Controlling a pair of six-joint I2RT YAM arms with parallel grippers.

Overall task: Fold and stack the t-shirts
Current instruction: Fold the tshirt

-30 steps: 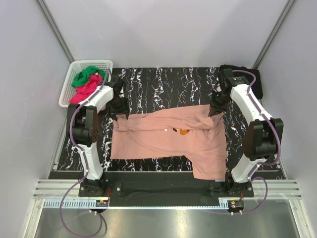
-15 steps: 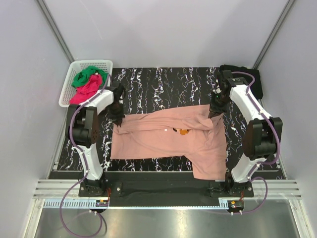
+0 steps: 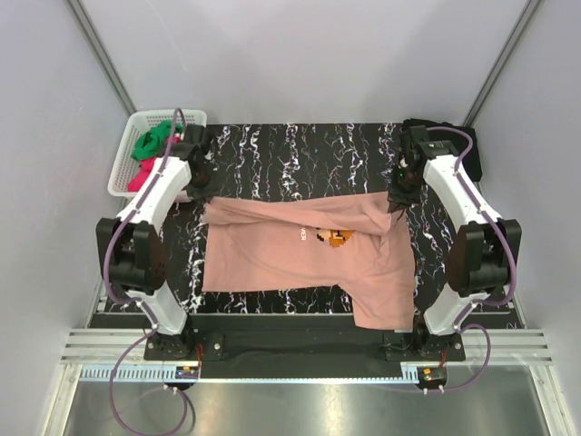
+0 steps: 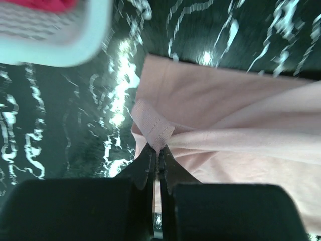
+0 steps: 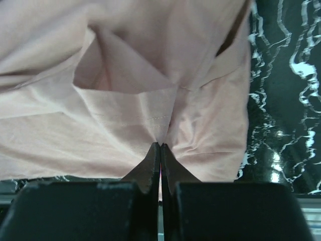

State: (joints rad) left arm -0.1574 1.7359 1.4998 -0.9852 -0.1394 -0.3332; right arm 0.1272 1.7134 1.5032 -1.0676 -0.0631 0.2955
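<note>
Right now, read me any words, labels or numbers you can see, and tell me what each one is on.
White print on the salmon-pink t-shirt, beside its pixel figure: too small to read.
Nothing else in any view carries text.

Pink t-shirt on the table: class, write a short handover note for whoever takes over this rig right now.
Left gripper: shut on the pink t-shirt at its far-left edge.
Right gripper: shut on its far-right edge.
The shirt lies rumpled on the table, its near-right part past the near edge.
Green t-shirt and red t-shirt: bunched in the basket, far left. Black cloth: far right corner.
Done: both far corners gripped. Left: fold it, then fold and stack the others.
</note>
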